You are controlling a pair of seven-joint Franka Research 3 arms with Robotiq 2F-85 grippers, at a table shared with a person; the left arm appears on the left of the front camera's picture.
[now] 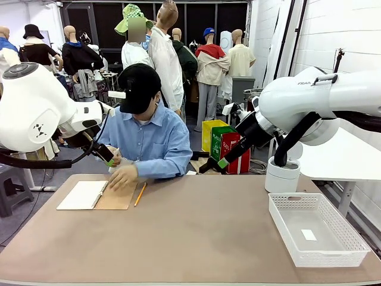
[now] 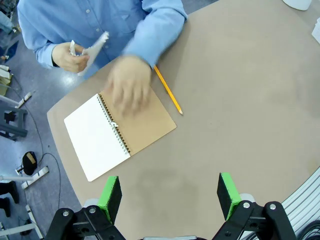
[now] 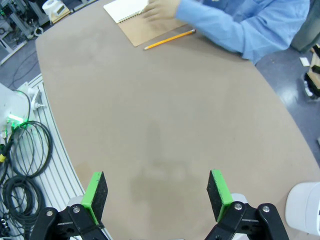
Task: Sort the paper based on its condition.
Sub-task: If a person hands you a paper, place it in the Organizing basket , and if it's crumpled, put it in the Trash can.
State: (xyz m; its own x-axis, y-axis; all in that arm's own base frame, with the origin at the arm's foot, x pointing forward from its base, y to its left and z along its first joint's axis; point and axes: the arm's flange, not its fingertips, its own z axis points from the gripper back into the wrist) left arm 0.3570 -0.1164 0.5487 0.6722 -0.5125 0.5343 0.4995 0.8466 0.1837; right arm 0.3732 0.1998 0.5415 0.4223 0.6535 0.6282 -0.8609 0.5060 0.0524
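Observation:
At the table's far left edge a person's hand holds the paper (image 2: 91,47), white and bunched up, off the table. Their other hand (image 2: 129,89) rests, blurred, on the brown cover of an open spiral notebook (image 2: 97,137). My left gripper (image 2: 169,196) hovers open above the table near the notebook, with nothing between its green pads (image 2: 110,196). In the front view the left gripper (image 1: 110,158) hangs close to the person's hands. My right gripper (image 3: 156,192) is open and empty too, high over the bare middle of the table; in the front view the right gripper (image 1: 221,162) sits right of the person.
A yellow pencil (image 1: 140,194) lies just right of the notebook (image 1: 95,195). A white mesh basket (image 1: 327,257) stands at the near right with a tiny white scrap (image 1: 308,235) inside. A white cylinder (image 1: 281,176) stands behind the basket.

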